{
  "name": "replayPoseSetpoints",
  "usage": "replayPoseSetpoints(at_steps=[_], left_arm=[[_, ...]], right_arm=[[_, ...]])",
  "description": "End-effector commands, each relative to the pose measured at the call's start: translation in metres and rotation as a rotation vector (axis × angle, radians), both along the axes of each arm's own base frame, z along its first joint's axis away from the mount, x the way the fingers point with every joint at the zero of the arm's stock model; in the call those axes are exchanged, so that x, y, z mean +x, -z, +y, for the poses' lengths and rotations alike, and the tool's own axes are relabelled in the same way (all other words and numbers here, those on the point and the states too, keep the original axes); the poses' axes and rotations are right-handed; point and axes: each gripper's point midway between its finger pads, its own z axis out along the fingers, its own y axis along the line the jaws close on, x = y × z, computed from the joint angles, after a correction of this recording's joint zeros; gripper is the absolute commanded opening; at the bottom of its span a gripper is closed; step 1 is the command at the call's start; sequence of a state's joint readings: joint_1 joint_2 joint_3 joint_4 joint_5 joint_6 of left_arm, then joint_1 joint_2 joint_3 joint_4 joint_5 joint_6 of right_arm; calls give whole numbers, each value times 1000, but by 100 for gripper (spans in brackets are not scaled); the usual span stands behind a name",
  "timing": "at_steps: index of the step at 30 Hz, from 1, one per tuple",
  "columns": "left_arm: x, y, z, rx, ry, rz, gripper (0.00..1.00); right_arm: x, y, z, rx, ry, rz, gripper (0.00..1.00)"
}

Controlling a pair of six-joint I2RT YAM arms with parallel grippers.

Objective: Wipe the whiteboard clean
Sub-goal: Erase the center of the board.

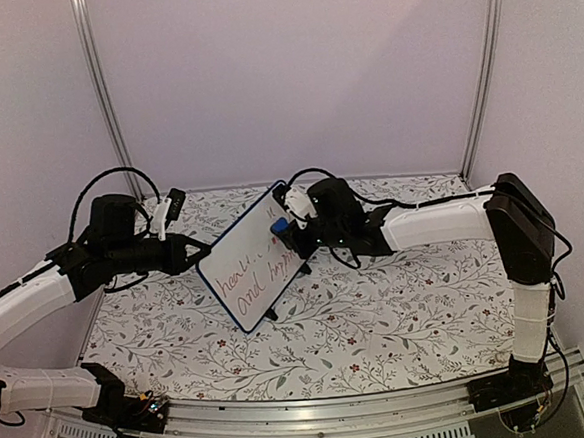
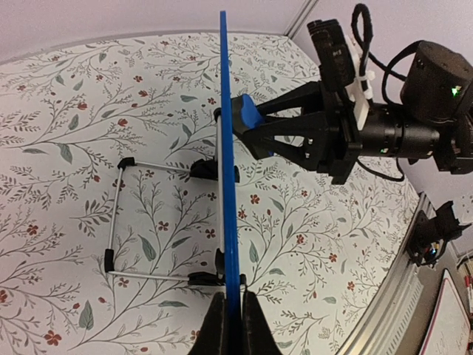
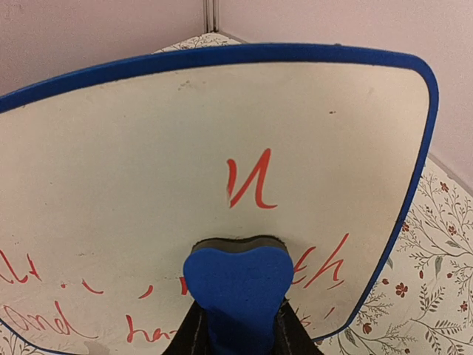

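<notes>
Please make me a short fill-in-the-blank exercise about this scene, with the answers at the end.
1. The writing on the whiteboard is ____ in colour.
2. The right gripper presses a ____ eraser against the board.
3. The left gripper is shut on the edge of the ____.
Missing words: red; blue; whiteboard.

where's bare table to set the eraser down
Bare: the near table in front of the whiteboard, and the far strip behind the right arm. Crowded: the middle, where the left arm and right arm meet at the whiteboard.
</notes>
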State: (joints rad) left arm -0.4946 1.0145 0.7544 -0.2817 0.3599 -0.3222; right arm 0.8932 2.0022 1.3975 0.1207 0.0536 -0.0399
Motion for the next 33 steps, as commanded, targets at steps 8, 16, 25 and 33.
replayPoseSetpoints(at_steps=[8, 16, 25, 33], left_arm=[[-16, -6, -15, -34, 118, -13, 0], [-16, -6, -15, -35, 120, -14, 0], [-16, -7, -15, -36, 119, -16, 0], [-16, -6, -16, -35, 122, -12, 0]], right_arm=[[21, -44, 8, 86, -1, -38, 15], [27, -49, 14, 91, -5, -46, 15], [13, -6, 6, 52, -21, 33, 15], [6, 13, -3, 28, -13, 60, 15]])
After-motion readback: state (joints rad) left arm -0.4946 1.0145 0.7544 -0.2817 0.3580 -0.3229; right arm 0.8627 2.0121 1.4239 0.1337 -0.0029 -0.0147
